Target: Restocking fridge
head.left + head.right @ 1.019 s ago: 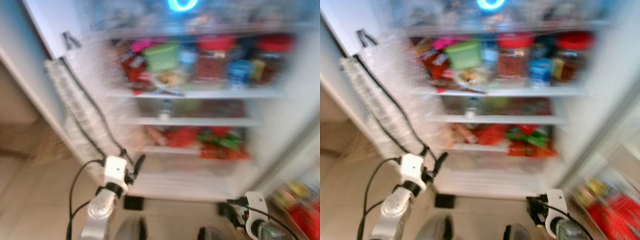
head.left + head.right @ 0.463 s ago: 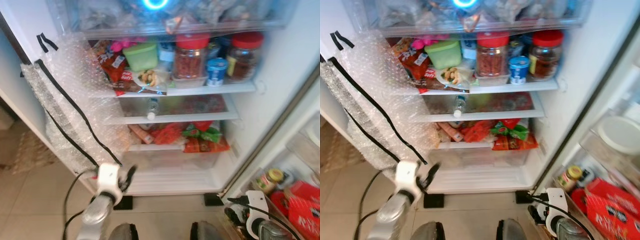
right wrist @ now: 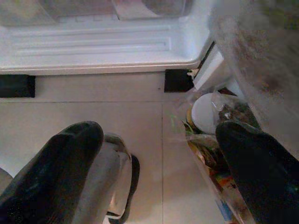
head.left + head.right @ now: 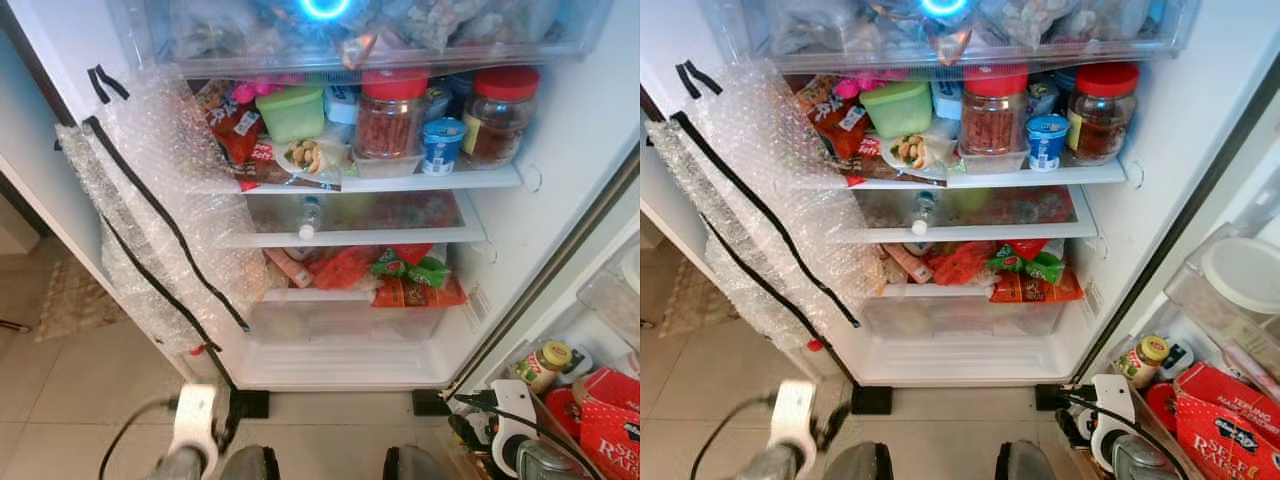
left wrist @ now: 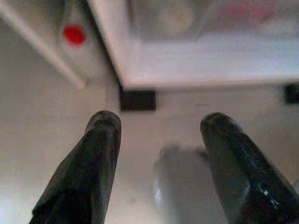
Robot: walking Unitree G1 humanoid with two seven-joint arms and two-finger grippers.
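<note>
The fridge stands open before me, its white bottom ledge (image 4: 340, 365) low in the head views. The top shelf holds a green tub (image 4: 297, 110), two red-lidded jars (image 4: 388, 115), a blue cup (image 4: 441, 143) and snack packets. A water bottle (image 4: 310, 218) lies on the second shelf. Red and green packets (image 4: 400, 275) sit above a clear drawer (image 4: 340, 315). My left gripper (image 5: 160, 120) hangs low over the floor tiles by the fridge's front left foot, open and empty. My right gripper (image 3: 159, 130) is low beside the door bins, open and empty.
Bubble wrap with black tape (image 4: 150, 220) covers the fridge's left edge. The open door at the right holds a yellow-lidded jar (image 4: 545, 362) and a red box (image 4: 605, 430) in its bins. Black fridge feet (image 4: 250, 403) rest on beige tiles, and my own feet (image 4: 250, 465) show below.
The blur has cleared and the view has shifted a little. My left arm has dropped from in front of the fridge's lower ledge down towards the floor. The right arm has stayed put.
</note>
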